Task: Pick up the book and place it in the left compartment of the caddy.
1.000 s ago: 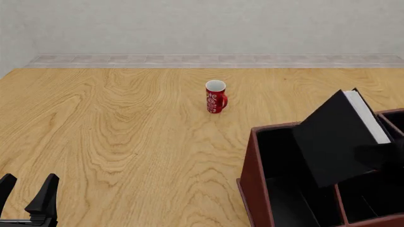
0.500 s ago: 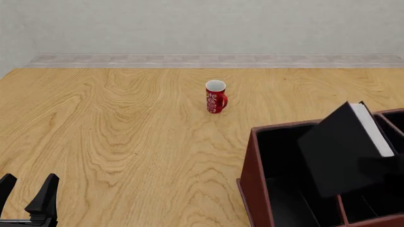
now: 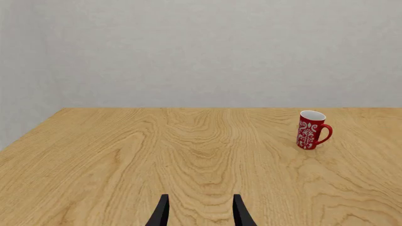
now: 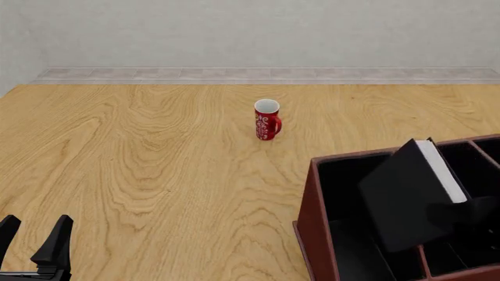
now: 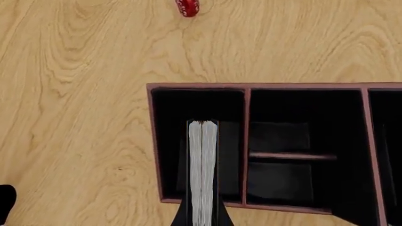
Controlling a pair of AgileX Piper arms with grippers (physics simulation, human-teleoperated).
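Note:
The black book (image 4: 406, 199) with white page edges hangs tilted, its lower part down inside the left compartment (image 4: 348, 193) of the red-brown caddy (image 4: 311, 205). My right gripper (image 4: 467, 212) is shut on the book's right side and shows only as a dark shape. In the right wrist view the book's page edges (image 5: 203, 169) run over the left compartment (image 5: 169, 141), between the caddy's outer wall (image 5: 152, 141) and its divider. My left gripper (image 4: 33, 239) stands open and empty at the near left; its fingertips (image 3: 162, 213) are apart.
A red patterned mug (image 4: 267, 120) stands upright on the wooden table (image 4: 156, 164), past the caddy's far left corner; it also shows as the mug (image 3: 311, 130) and the mug (image 5: 187, 6). Smaller bays (image 5: 285, 141) lie right of the divider. A wall bounds the table's far edge.
The book has come down and slightly left with my right gripper, sinking deeper into the caddy's left side. The left arm and the mug have not moved.

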